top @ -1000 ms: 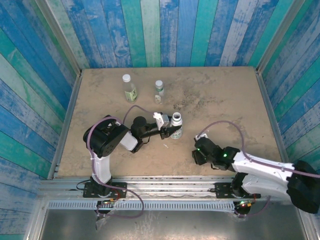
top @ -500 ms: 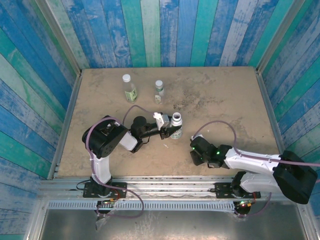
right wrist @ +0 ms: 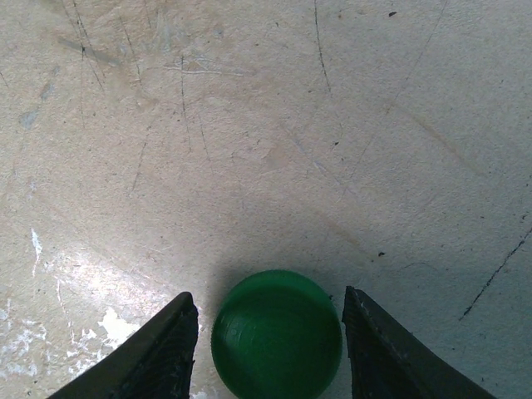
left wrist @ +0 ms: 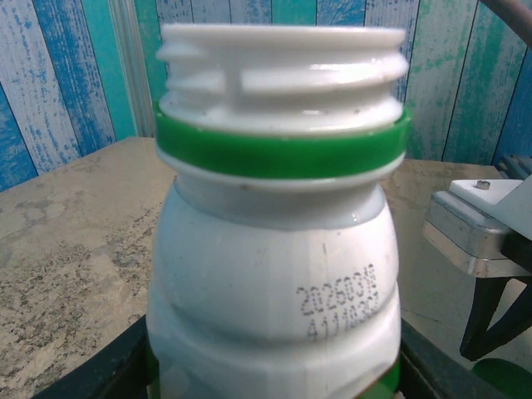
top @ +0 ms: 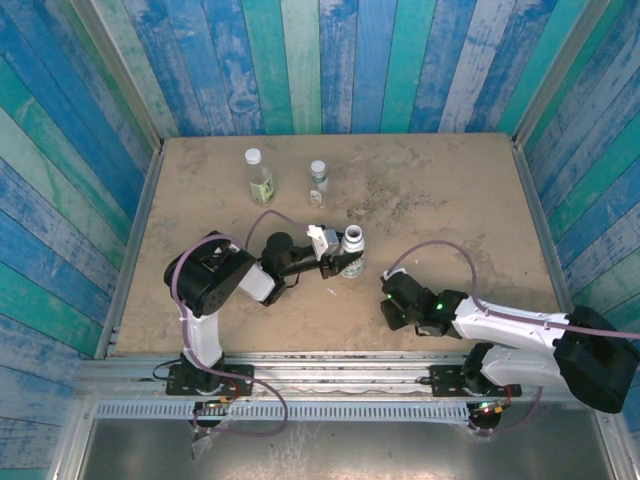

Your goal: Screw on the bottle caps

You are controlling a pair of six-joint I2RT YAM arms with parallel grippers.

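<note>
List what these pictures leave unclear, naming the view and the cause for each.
- Left wrist view: the white bottle is cut off by the bottom edge, hiding its label and base; its stamped code blurs at the end.
- Right wrist view: the green cap loses its near rim to the bottom edge.
- Top view: print on the slim bottle and the tiny bottle is too small to read.

We look down on a sandy, scuffed desk [top: 460,180] with dark stains [top: 388,202] toward its far middle. Walls [top: 330,60] of upright planks painted blue, teal and white close it in on the left, far and right. A metal rail [top: 340,368] runs along the near edge.
</note>
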